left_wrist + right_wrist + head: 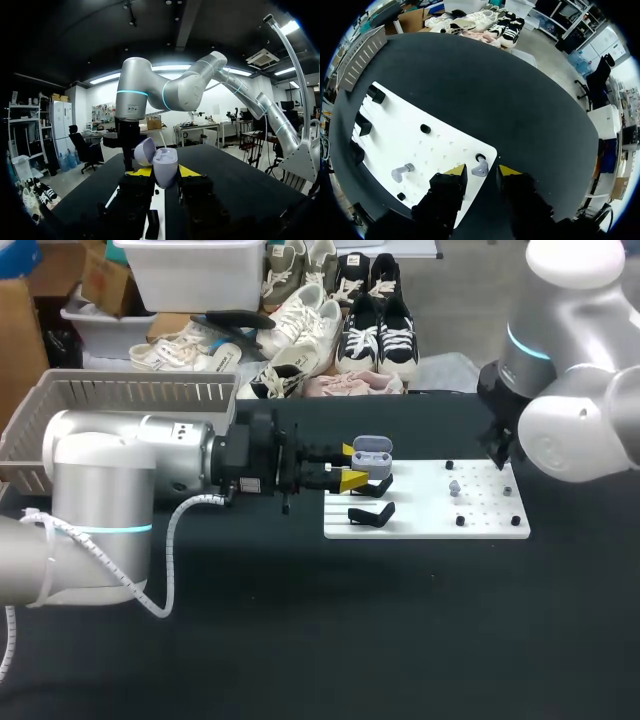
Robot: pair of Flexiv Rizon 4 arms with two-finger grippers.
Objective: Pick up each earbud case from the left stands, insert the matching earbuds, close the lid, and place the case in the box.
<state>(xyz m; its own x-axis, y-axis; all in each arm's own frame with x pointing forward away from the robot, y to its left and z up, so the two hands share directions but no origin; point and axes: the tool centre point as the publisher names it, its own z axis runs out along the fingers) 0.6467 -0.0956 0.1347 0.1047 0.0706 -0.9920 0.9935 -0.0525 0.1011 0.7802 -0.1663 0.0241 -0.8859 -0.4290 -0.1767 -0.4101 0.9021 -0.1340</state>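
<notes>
One earbud case (165,162) (lid open) clamped in left gripper (164,171); two earbuds (401,173) (480,170) on board (420,147) below spread-apart right gripper (483,172).

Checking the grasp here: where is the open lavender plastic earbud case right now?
The open lavender earbud case sits between the left gripper's yellow tips, over the black stands at the white board's left end, mid head view.
</notes>
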